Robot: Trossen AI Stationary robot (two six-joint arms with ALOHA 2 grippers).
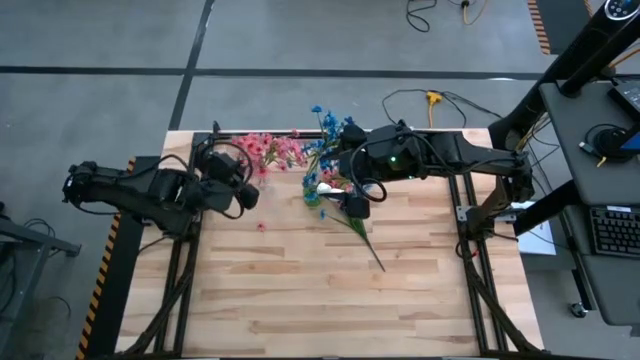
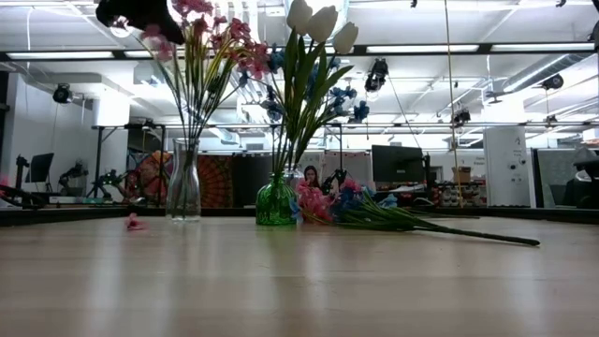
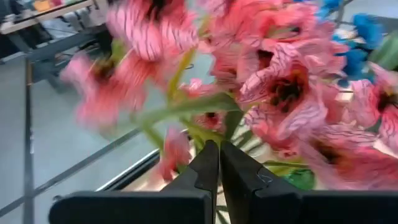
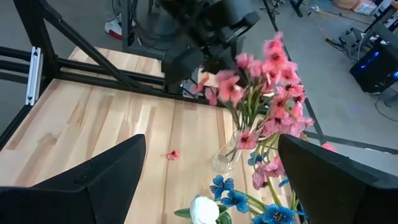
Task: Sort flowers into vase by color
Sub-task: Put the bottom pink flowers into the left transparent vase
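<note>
Pink flowers [image 2: 201, 37] stand with their stems in a clear glass vase [image 2: 184, 183]. White [image 2: 318, 19] and blue flowers [image 2: 342, 98] stand in a green vase [image 2: 275, 201] beside it. More flowers [image 2: 393, 217] lie flat on the table to the green vase's right. My left gripper [image 3: 219, 149] is shut, up among the pink blossoms [image 3: 280, 81]; it also shows in the right wrist view [image 4: 189, 62]. My right gripper [image 4: 211, 180] hangs open above both vases, holding nothing. My left gripper's shut fingertips [image 3: 211, 152] point slightly downward into the pink bunch, right in front of a green stem [image 3: 186, 112]. Nothing shows between the fingers. Whether the tips touch the stem or the blossoms, I cannot tell.
A fallen pink petal [image 2: 134, 223] lies on the wood left of the clear vase. The loose flowers' stems [image 1: 372, 250] reach toward the table's middle. The near half of the wooden table [image 1: 300, 310] is bare boards. Black frame bars [image 1: 185, 270] run along both sides.
</note>
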